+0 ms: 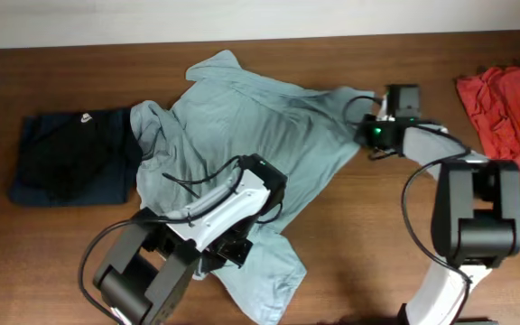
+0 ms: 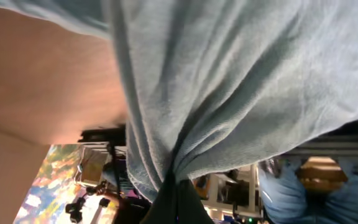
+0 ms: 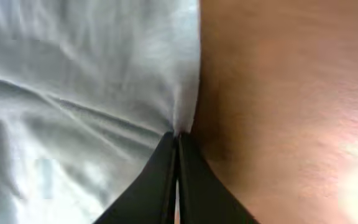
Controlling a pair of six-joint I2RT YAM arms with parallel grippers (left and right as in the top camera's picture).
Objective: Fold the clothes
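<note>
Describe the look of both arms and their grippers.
The left arm and right arm have boxy black joints, white shells and thin black cables looping alongside. A small green light glows near the right wrist. The left gripper and right gripper have slim, black, tapered fingers.

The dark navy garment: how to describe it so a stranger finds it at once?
Look at the wooden table from above, far left side. There, left of the grey-blue T-shirt, lies a folded dark garment. Only it is navy with a small white logo.
</note>
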